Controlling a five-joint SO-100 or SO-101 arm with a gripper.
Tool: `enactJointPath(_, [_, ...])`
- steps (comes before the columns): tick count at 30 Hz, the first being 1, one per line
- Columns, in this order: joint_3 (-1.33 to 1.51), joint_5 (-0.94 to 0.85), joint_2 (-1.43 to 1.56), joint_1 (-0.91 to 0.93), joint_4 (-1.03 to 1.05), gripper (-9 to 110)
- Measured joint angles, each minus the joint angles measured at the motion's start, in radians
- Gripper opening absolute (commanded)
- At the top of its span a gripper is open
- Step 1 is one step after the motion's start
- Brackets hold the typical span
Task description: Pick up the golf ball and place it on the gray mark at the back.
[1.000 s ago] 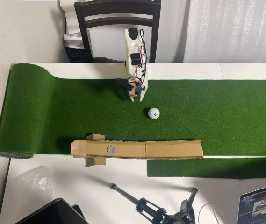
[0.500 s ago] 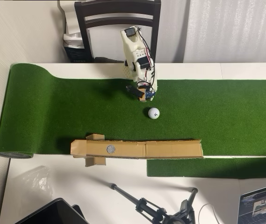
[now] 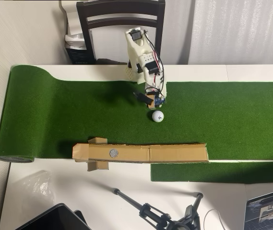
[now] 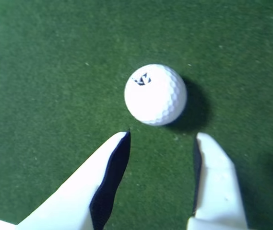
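A white golf ball (image 3: 158, 116) lies on the green turf mat (image 3: 54, 115) near the middle of the overhead view. In the wrist view the ball (image 4: 155, 94) sits just beyond my white fingertips (image 4: 122, 143). My gripper (image 4: 162, 136) is open and empty, with the jaws spread about a ball's width; in the overhead view the gripper (image 3: 153, 101) hovers just behind the ball. A round gray mark (image 3: 113, 153) sits on a cardboard strip (image 3: 174, 153) at the mat's near edge in the overhead view.
A dark chair (image 3: 122, 19) stands behind the arm's base. A tripod (image 3: 165, 218), a laptop corner (image 3: 268, 208) and a dark device (image 3: 50, 219) lie on the white table (image 3: 126, 201) below the cardboard. The mat's rolled end (image 3: 4, 115) is at left.
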Motion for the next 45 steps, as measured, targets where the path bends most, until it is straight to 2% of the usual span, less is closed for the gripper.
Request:
enactJointPath(5, [-0.041, 0.000, -0.038, 0.006, 0.000, 46])
enactJointPath(8, [-0.051, 0.000, -0.041, 0.000, 0.000, 51])
enactJointPath(18, [-0.091, 0.000, -0.066, 0.000, 0.000, 51])
enactJointPath(30, [-0.281, 0.000, -0.368, -0.005, 0.000, 51])
enactJointPath(45, [-0.327, 0.041, -0.511, -0.127, 0.000, 51])
